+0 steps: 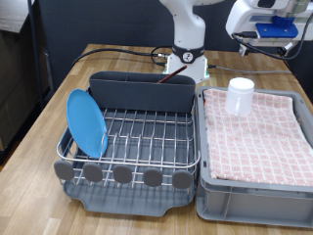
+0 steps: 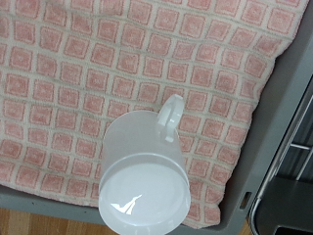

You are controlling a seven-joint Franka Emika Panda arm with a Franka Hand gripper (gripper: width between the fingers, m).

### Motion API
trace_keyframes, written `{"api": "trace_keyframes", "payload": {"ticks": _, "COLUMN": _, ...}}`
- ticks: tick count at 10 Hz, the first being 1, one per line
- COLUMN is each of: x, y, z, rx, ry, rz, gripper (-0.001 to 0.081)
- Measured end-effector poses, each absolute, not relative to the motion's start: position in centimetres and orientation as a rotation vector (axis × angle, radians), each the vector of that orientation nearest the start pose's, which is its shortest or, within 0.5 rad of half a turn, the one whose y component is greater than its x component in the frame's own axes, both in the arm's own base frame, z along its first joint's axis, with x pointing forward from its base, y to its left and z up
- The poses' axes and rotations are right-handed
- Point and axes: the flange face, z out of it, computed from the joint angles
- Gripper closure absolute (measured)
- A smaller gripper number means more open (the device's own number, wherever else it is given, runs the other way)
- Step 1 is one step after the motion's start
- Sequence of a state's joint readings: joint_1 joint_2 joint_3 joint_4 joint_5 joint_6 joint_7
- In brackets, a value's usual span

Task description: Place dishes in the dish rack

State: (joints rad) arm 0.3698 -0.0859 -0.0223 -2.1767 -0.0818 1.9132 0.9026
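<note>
The light-blue plate (image 1: pixel 86 122) stands on edge in the dish rack (image 1: pixel 137 147), at the exterior view's left side of the wire grid. The white cup (image 1: pixel 241 95) stands on the pink checked cloth (image 1: pixel 262 139) in the grey crate. In the wrist view the cup (image 2: pixel 145 176) fills the lower middle, with its handle (image 2: pixel 172 110) lying over the cloth (image 2: pixel 78 78). My gripper (image 1: pixel 266 26) hangs high above the crate at the exterior view's top right; its fingers do not show in the wrist view. The wooden spoon stands in the rack's grey cutlery bin.
The rack's tall grey cutlery bin (image 1: pixel 142 90) runs along its far side and round grey knobs (image 1: pixel 122 174) line its near edge. The grey crate (image 1: pixel 249 199) sits right of the rack. The robot base (image 1: pixel 186 61) and black cables (image 1: pixel 117 56) lie behind on the wooden table (image 1: pixel 44 117).
</note>
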Motion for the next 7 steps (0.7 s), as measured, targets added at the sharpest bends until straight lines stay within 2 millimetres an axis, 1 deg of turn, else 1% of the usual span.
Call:
{"api": "trace_keyframes", "payload": {"ticks": 1, "x": 47.0, "y": 16.5, "z": 41.0, "rx": -3.171, "ry": 0.881, "rz": 0.158, "gripper": 0.0003}}
{"api": "trace_keyframes", "payload": {"ticks": 4, "x": 46.8, "y": 16.8, "z": 38.5, "rx": -3.106, "ry": 1.024, "rz": 0.186, "gripper": 0.0003}}
{"api": "trace_keyframes", "payload": {"ticks": 7, "x": 45.6, "y": 17.0, "z": 35.9, "rx": -3.051, "ry": 1.158, "rz": 0.221, "gripper": 0.0003}}
